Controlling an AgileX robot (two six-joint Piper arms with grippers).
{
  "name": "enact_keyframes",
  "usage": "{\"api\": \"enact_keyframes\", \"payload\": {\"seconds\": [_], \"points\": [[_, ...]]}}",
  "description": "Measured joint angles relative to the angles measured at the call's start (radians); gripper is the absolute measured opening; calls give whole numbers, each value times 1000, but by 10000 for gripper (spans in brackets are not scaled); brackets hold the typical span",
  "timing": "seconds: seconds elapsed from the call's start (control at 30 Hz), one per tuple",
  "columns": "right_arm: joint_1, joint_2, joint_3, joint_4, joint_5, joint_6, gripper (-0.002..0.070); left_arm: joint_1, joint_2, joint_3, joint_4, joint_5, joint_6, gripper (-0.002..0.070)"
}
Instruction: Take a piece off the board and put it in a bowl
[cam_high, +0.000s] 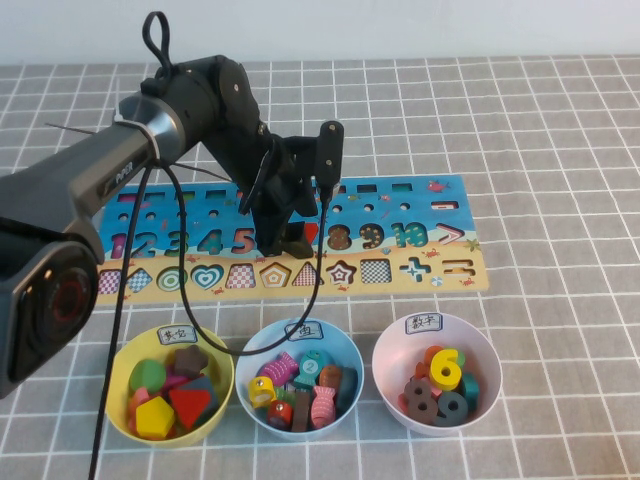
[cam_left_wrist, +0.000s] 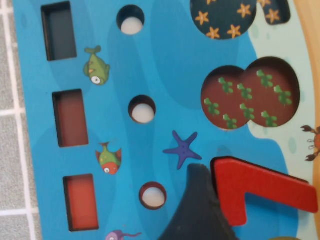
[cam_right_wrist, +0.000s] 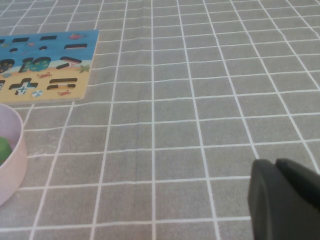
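Observation:
The board (cam_high: 440, 205) lies across the middle of the table. The red 7 (cam_high: 312, 232) sits at its place in the numeral row, between the 5 and the 8. My left gripper (cam_high: 290, 240) is low over the board and open. In the left wrist view one dark finger (cam_left_wrist: 197, 210) touches the top bar of the 7 (cam_left_wrist: 260, 192), which lies flat on the board (cam_left_wrist: 165, 60); the other finger is out of frame. The pink bowl (cam_high: 480, 335) stands in front at the right, holding several numerals. My right gripper (cam_right_wrist: 285, 200) is shut and empty over bare cloth, right of the pink bowl (cam_right_wrist: 12, 160).
A yellow bowl (cam_high: 120, 360) of shapes and a light blue bowl (cam_high: 345, 350) of pieces stand left of the pink one, along the front. The left arm's cable hangs over the board and the bowls. Grey checked cloth covers the table.

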Motion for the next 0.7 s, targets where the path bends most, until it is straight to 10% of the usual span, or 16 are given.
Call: {"api": "enact_keyframes", "payload": {"seconds": [0.5,0.7], "points": [[0,0,0,2,0,0,-17,0,0,0,-4,-10,-62,464],[0,0,0,2,0,0,-17,0,5,-2,-4,-6,-308,464]]}}
